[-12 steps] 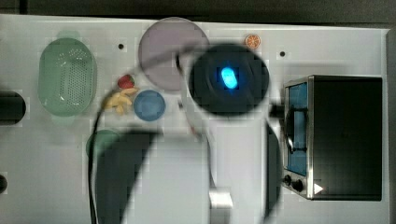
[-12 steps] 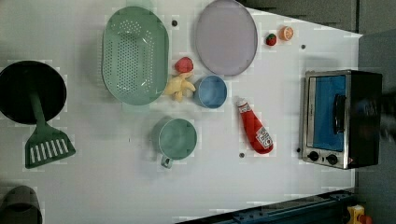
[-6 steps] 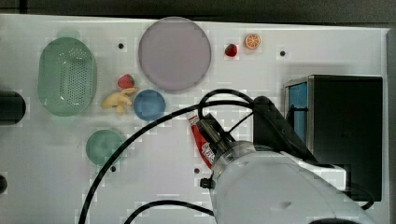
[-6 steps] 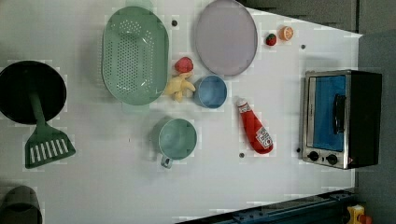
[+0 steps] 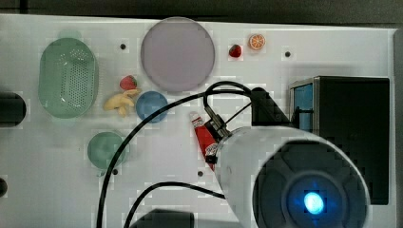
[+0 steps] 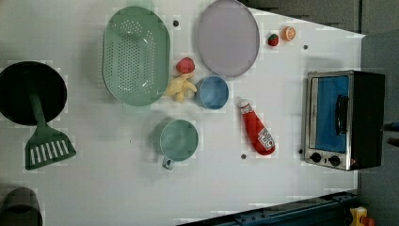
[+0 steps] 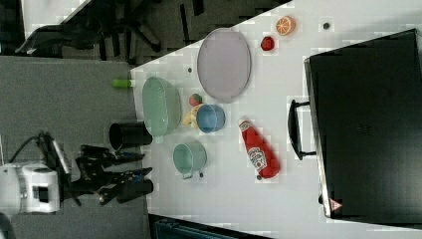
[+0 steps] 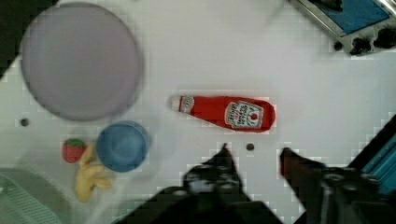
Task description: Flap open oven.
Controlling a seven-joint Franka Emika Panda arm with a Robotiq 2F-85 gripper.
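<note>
One oven [image 6: 343,120], shut, and one empty gripper [image 8: 254,156]. Left view, left to right across the bench [image 6: 117,188]: colander [image 6: 136,56], cup [image 6: 179,140], bowl [image 6: 211,92], plate [image 6: 227,37] and ketchup [image 6: 256,134] lie spread toward the middle. The oven stands alone against the bench's right edge, near neither corner. Its door [image 6: 331,113] faces the bench's middle, probably so that an arm reaching across meets the handle [image 6: 342,114] head-on. The ketchup lies just beside the oven's front and could be clipped on the approach.

The wrist view shows the two fingers [image 8: 223,161] parted with nothing between them, high above the ketchup, as suits a gripper about to hook a bar handle. The task is judged barely begun, with the door flat in its frame.

The left view alone gives the blue door, the handle and the knobs [image 6: 324,158] unobstructed. In the top view the arm [image 5: 285,180] covers much of the oven's front. The right view adds what those flatten, namely how far the handle stands proud of the door. The top view places the gripper over the bench, short of the oven.
</note>
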